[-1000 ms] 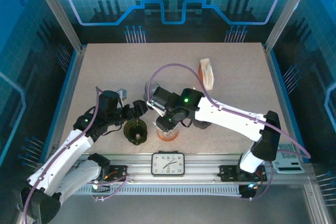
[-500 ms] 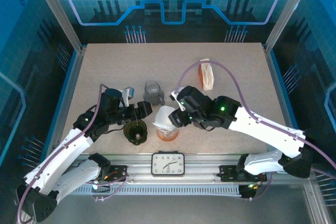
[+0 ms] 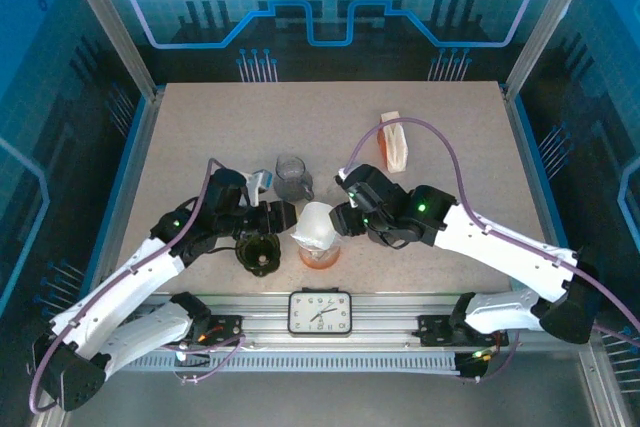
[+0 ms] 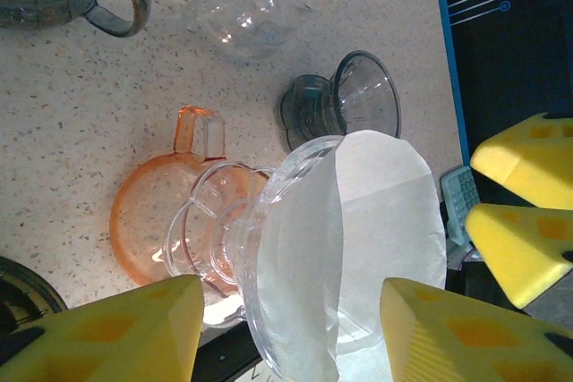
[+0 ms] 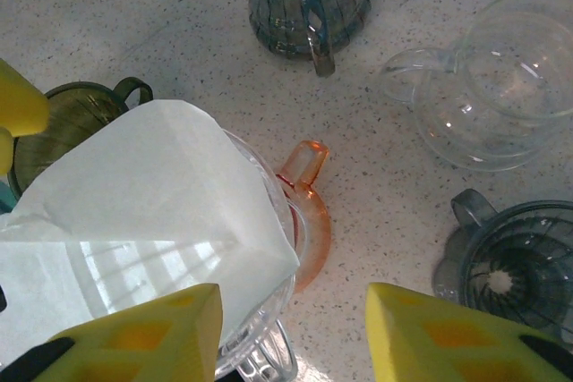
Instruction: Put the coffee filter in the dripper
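Note:
The white paper coffee filter (image 3: 317, 224) stands in a clear glass dripper (image 4: 269, 248) stacked on an orange dripper (image 3: 320, 257). Its upper edge rises well above the rim and leans to one side. My left gripper (image 3: 281, 215) is open just left of it; in the left wrist view the yellow fingers (image 4: 98, 337) stand on either side of the filter (image 4: 385, 221) and the clear dripper. My right gripper (image 3: 346, 215) is closing just right of it. In the right wrist view the filter (image 5: 152, 194) lies by its left finger, and the orange handle (image 5: 304, 176) shows beyond.
A green dripper (image 3: 258, 255) sits under the left arm. A grey glass mug (image 3: 290, 175) stands behind. A holder of spare filters (image 3: 396, 139) is at the back right. A clear glass server (image 5: 501, 78) and a dark dripper (image 5: 515, 270) lie near the right gripper. A clock (image 3: 320, 312) sits at the front rail.
The right gripper has drawn back to the right and is closing on the edge of the filter in the dripper. The left gripper has moved right, closer to the dripper.

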Controlling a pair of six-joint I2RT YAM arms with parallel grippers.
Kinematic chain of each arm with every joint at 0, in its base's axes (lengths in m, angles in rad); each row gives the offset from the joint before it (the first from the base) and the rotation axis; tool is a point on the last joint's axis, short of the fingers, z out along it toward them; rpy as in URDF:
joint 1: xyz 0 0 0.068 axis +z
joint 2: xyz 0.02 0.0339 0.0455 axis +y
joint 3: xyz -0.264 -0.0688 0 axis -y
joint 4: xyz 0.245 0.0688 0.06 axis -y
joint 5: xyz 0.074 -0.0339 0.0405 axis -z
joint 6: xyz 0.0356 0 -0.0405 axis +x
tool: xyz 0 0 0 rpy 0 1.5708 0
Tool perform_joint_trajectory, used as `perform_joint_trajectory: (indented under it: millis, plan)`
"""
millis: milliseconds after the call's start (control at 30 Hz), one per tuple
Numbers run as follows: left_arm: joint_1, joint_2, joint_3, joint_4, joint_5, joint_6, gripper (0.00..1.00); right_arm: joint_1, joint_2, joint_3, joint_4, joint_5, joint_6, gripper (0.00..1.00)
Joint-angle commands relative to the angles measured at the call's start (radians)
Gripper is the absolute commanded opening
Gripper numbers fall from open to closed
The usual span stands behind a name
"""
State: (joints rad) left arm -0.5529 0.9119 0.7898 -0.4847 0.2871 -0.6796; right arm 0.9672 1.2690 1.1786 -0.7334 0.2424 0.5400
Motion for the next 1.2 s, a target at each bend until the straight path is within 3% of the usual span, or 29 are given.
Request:
perform_joint_trajectory:
  millis: [0,167,300,400,600,800,1000,1167]
  plan:
    - [-0.008,-0.001,-0.018,0.037,0.035,-0.009,0.52,0.003,0.023,-0.014,0.025,-0.027,0.035,0.43]
    - [-0.007,0.004,-0.041,0.065,0.044,-0.019,0.45,0.016,0.047,-0.013,0.019,-0.015,0.040,0.30]
    - [-0.008,0.012,-0.059,0.083,0.046,-0.027,0.45,0.041,0.065,-0.002,0.005,0.020,0.034,0.12]
    - [-0.008,0.000,-0.068,0.105,0.045,-0.033,0.46,0.065,0.085,0.023,-0.023,0.071,0.023,0.07]
    - [-0.008,0.010,-0.072,0.100,0.054,-0.025,0.46,0.098,0.116,0.064,-0.068,0.149,0.010,0.05]
    - [-0.007,0.010,-0.072,0.101,0.074,-0.009,0.59,0.120,0.139,0.088,-0.088,0.182,0.002,0.05]
    - [-0.014,0.030,-0.072,0.088,0.090,0.006,0.48,0.121,0.143,0.085,-0.088,0.182,0.005,0.05]
    - [-0.025,0.035,-0.069,0.060,0.099,0.024,0.44,0.120,0.143,0.079,-0.086,0.177,0.010,0.05]
